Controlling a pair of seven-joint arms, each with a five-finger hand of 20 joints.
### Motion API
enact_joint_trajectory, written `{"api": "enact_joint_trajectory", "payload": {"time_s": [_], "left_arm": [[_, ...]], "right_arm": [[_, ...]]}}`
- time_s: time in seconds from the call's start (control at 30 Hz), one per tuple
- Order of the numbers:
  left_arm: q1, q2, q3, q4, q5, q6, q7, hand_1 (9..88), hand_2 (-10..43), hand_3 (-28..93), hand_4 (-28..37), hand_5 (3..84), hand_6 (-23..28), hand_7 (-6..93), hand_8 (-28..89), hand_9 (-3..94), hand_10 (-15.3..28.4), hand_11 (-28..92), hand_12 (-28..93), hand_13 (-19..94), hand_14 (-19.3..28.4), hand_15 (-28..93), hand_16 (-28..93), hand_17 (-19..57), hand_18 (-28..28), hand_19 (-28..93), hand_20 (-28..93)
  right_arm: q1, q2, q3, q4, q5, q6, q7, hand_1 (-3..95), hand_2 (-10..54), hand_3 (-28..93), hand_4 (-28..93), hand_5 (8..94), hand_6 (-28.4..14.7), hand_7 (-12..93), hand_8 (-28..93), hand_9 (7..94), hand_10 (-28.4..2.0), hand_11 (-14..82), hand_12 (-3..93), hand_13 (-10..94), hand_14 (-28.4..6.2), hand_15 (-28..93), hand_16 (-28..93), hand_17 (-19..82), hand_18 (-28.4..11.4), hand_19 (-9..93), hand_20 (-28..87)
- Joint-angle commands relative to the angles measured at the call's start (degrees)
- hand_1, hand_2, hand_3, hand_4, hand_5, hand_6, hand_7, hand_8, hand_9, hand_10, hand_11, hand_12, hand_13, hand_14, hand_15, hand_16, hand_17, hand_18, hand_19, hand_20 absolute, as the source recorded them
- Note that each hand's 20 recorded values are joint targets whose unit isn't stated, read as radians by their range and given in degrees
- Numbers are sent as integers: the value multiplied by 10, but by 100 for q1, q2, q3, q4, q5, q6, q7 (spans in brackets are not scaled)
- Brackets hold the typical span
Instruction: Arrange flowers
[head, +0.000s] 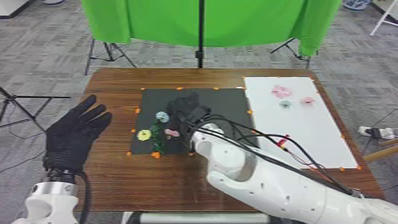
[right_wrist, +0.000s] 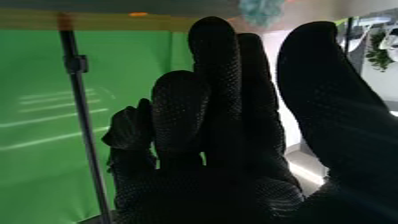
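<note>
In the head view, the dark mat (head: 222, 95) lay on the brown table (head: 114, 85), with the robot's right hand (head: 185, 111) above its middle. The right wrist view had that hand part open, fingers partly curled, the thumb well apart from them, grasping nothing. The left hand (head: 75, 135) hung to the left of the mat, relaxed and empty, its fingers extended. On the mat's left part were a blue flower (head: 162, 116), a yellow flower (head: 144, 135) nearer its left edge, a reddish-pink flower (head: 172, 132) and green stems (head: 158, 142). Just right of the mat lay a white sheet (head: 306, 135), bearing two pink flowers (head: 281, 91) and a pale teal flower (head: 285, 104). Beyond the mat and table hung a green cloth (head: 151, 22).
</note>
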Motion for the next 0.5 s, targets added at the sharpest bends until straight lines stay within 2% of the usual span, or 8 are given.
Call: {"api": "enact_joint_trajectory", "payload": {"time_s": [0.03,0.17,0.23,0.33,0.4,0.5], "left_arm": [[165,-40,33,-4,-26,32,61,257,57,806,-211,413,115,139,-95,374,212,266,112,272,283,536,-91,-77,265,588,112],[149,-19,96,23,-37,48,116,257,57,805,-212,413,115,140,-95,375,212,264,111,272,283,536,-91,-77,265,588,112],[191,-33,107,17,-86,87,96,257,57,805,-211,413,115,140,-95,375,212,265,111,272,283,537,-91,-76,265,588,112],[160,-56,152,39,-40,52,92,257,57,806,-211,413,115,139,-95,375,212,265,112,272,283,537,-91,-75,265,589,112],[172,-89,144,38,-63,37,68,258,57,806,-210,413,115,139,-95,374,212,266,111,272,283,537,-91,-76,266,589,111],[226,-46,134,23,-94,105,164,258,57,806,-211,413,115,140,-95,373,212,266,111,272,283,536,-91,-76,266,589,111]], "right_arm": [[313,265,52,-156,347,550,396,421,-95,760,-283,638,28,150,-128,720,-93,422,256,568,-121,872,158,186,-214,906,621],[442,813,268,-298,922,814,695,408,-95,781,-283,643,26,151,-128,714,-99,382,223,557,-122,853,150,186,-214,906,619],[377,1151,535,-359,1404,940,524,391,-95,812,-283,642,25,152,-128,699,-110,366,191,544,-121,827,139,183,-214,901,616],[409,1750,599,-416,1565,1198,805,378,-95,825,-283,627,26,160,-132,658,-118,310,152,513,-121,779,116,170,-211,881,606],[250,2076,845,-446,1662,1155,943,373,-95,825,-283,622,25,160,-133,647,-123,292,147,504,-120,767,110,168,-211,877,603],[91,2557,1017,-382,1773,1168,1105,367,-95,822,-283,616,24,163,-134,633,-129,269,145,491,-124,747,100,166,-210,871,598]]}}
